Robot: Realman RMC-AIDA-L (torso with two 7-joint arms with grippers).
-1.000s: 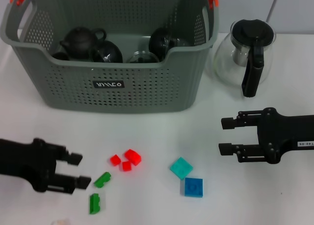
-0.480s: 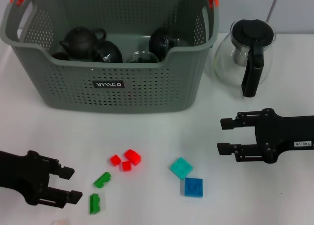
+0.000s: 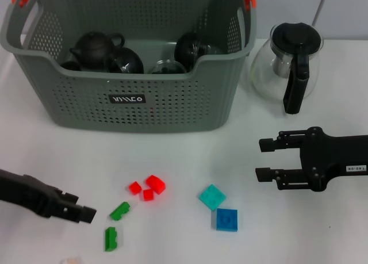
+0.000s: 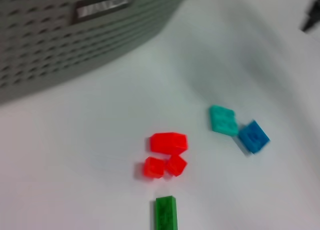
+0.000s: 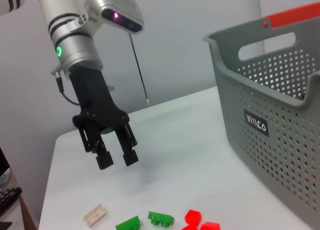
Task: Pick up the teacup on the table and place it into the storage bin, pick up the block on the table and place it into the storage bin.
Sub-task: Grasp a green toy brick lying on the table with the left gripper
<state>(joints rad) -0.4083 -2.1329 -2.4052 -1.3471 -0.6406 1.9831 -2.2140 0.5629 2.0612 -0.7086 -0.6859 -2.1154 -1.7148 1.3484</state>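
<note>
Hovering above the table [image 3: 172,155], the left gripper [image 3: 86,213] has its fingers apart on nothing, two green blocks [image 3: 119,210] just beside its tips. Red blocks [image 3: 154,184] lie farther on, the storage bin [image 3: 132,97] well beyond. The right gripper [image 3: 262,159] waits spread, teal and blue blocks [image 3: 226,219] near it.

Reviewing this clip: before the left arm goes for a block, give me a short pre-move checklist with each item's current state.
1. Left gripper open, nothing held: ok.
2. Left gripper beside the green plastic blocks, above the table: ok.
3. Green, red, teal and blue blocks lie loose and apart from the bin: ok.
4. Grey perforated plastic storage bin open on top, teaware inside: ok.
5. Right gripper open, parked clear beside the glass pot: ok.
6. Teacup left on the table: none in view.
</note>
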